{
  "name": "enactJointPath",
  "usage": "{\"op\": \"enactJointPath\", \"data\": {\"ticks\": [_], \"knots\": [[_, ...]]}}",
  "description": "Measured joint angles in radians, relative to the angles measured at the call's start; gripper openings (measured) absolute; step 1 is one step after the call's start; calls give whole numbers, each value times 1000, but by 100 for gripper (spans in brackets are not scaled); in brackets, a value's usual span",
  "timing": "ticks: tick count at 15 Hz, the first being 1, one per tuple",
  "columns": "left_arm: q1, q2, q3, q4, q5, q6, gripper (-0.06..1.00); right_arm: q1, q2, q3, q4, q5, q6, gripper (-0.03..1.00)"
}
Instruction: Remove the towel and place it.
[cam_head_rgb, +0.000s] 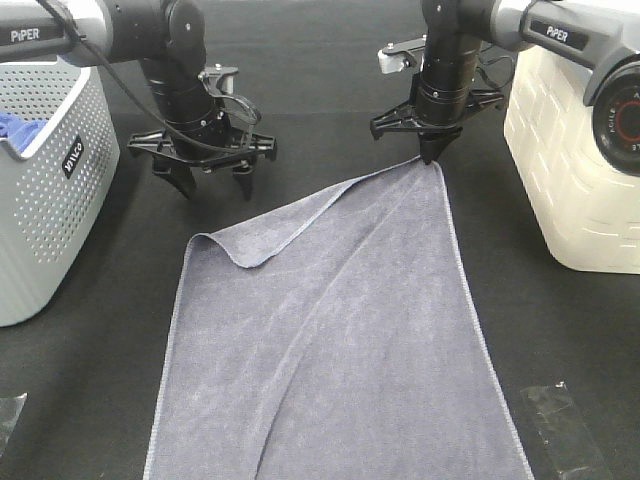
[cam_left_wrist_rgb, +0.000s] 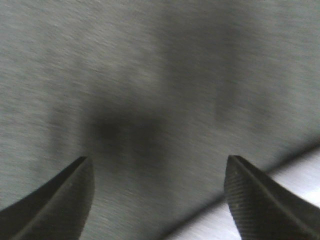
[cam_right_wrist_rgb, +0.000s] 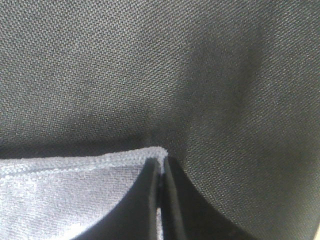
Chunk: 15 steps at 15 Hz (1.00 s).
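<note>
Black fabric covers the table (cam_head_rgb: 330, 60). From the high camera, the grey-lavender towel (cam_head_rgb: 330, 340) lies spread from the centre down to 6 o'clock, and its far-left corner is folded back on itself. The right gripper (cam_head_rgb: 432, 155), at about 1 o'clock, is pinched shut on the towel's far-right corner. The left gripper (cam_head_rgb: 216, 187), at about 11 o'clock, hangs above bare table just beyond the folded corner, spread wide and holding nothing. A perforated grey basket (cam_head_rgb: 40, 200) with a blue cloth (cam_head_rgb: 15, 128) inside stands at 9 o'clock, and a cream plastic container (cam_head_rgb: 570, 170) stands at 3 o'clock.

The left wrist camera shows the left gripper (cam_left_wrist_rgb: 160, 200) with its two dark fingers (cam_left_wrist_rgb: 60, 200) far apart over blurred table.

The right wrist camera shows the right gripper (cam_right_wrist_rgb: 161, 185) clamped tight on the towel's hemmed corner (cam_right_wrist_rgb: 75, 195), with dark weave behind.
</note>
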Motion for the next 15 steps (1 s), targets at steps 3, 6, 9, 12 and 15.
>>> {"op": "enactJointPath", "data": {"ticks": [3,6,9,12,15], "knots": [[-23,0,0,8,72,100,70,0,0,0,0,0,0,0],[-78,0,0,107,132,198,68,0,0,0,0,0,0,0],[-151,-6,0,235,177,217,62,0,0,0,0,0,0,0],[-195,-62,0,248,180,282,61,0,0,0,0,0,-8,0],[-190,-72,-1,226,181,350,60,0,0,0,0,2,-9,0]]}}
